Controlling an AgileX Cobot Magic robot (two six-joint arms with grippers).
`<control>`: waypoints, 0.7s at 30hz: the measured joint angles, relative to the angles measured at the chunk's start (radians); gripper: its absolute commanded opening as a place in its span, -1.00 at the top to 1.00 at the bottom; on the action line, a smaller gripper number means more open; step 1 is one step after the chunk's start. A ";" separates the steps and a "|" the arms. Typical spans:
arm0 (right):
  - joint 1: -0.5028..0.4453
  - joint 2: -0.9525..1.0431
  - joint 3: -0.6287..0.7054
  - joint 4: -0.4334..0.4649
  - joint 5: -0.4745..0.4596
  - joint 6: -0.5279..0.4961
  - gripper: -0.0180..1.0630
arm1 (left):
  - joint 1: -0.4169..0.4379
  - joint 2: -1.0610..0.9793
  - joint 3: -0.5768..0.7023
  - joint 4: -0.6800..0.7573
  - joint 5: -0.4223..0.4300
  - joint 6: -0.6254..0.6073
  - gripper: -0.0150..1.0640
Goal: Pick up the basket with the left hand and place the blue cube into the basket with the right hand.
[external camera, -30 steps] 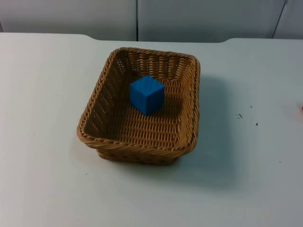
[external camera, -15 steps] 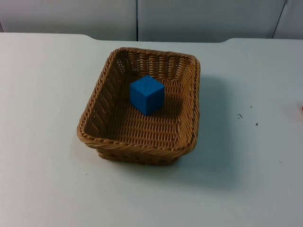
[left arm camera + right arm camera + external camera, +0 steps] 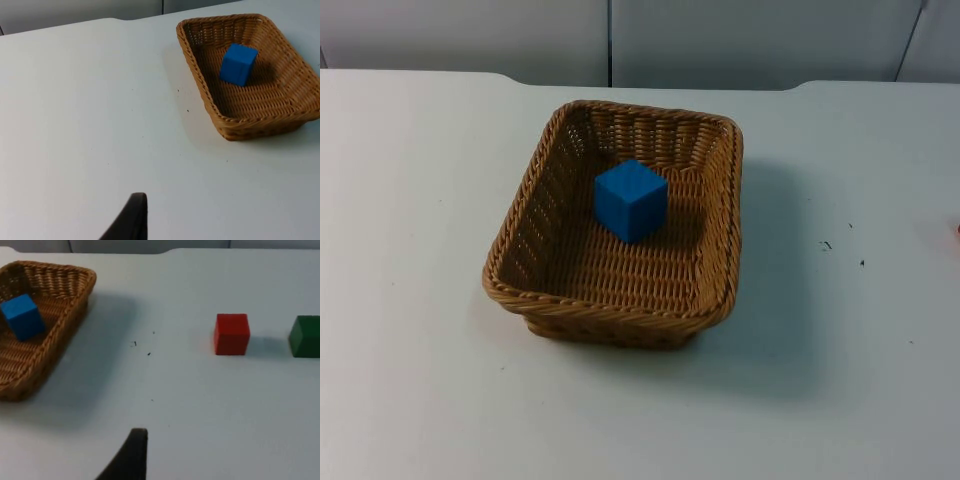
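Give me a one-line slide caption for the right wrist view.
Blue cube sits inside the wicker basket on the white table; red cube and green cube stand apart beside it.

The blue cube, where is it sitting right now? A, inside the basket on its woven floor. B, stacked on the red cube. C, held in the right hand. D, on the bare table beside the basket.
A: the blue cube rests on the woven floor inside the basket, which stands on the table, while the red cube sits apart on the table beside a green cube.
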 measured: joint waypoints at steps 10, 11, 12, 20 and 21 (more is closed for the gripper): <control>-0.104 0.000 0.000 0.003 0.000 0.000 -0.98 | 0.000 0.000 0.000 0.000 0.000 0.000 -0.98; -0.105 0.000 0.000 0.003 0.000 0.000 -0.98 | 0.000 0.000 0.000 0.000 0.000 0.000 -0.98; -0.107 0.000 0.000 0.003 0.000 0.000 -0.98 | 0.000 0.000 0.000 0.000 0.000 0.000 -0.98; -0.107 0.000 0.000 0.003 0.000 0.000 -0.98 | 0.087 0.000 0.000 0.000 0.000 -0.001 -0.98; -0.107 0.000 0.000 0.003 0.000 0.000 -0.98 | 0.101 0.000 0.000 0.000 0.000 -0.001 -0.98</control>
